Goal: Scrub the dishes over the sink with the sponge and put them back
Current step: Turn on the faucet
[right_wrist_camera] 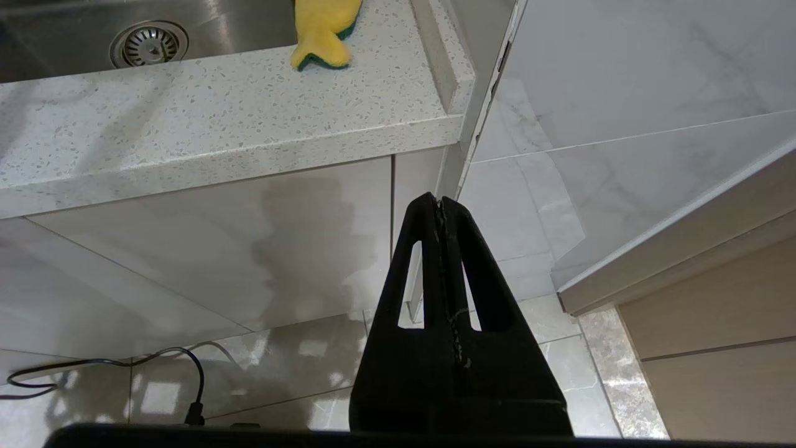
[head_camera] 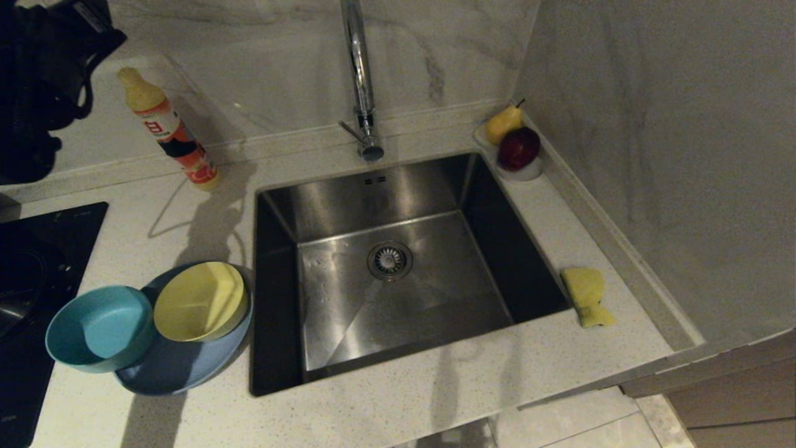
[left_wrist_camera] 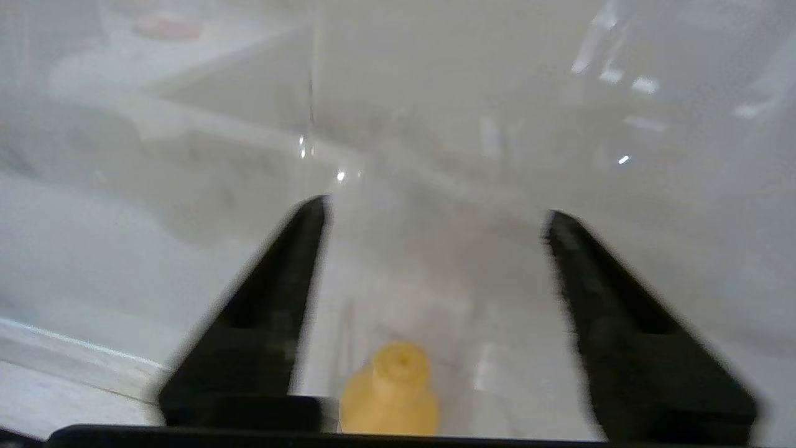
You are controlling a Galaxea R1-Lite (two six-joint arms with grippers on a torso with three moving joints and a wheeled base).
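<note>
Head view is pretty dim and yellowish, with soft shadows stretching across the bench (head_camera: 385, 410) and glare streaking the faucet (head_camera: 359, 68). Left wrist view is badly motion-blurred, the fingers (left_wrist_camera: 261, 323) smeared. Right wrist view is bright and sharp, with floor tile reflections.

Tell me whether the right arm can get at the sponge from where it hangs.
Probably yes. The right gripper hangs shut below the counter edge, and the sponge lies bare on top beside the sink, nothing over it; the arm must rise first.
</note>
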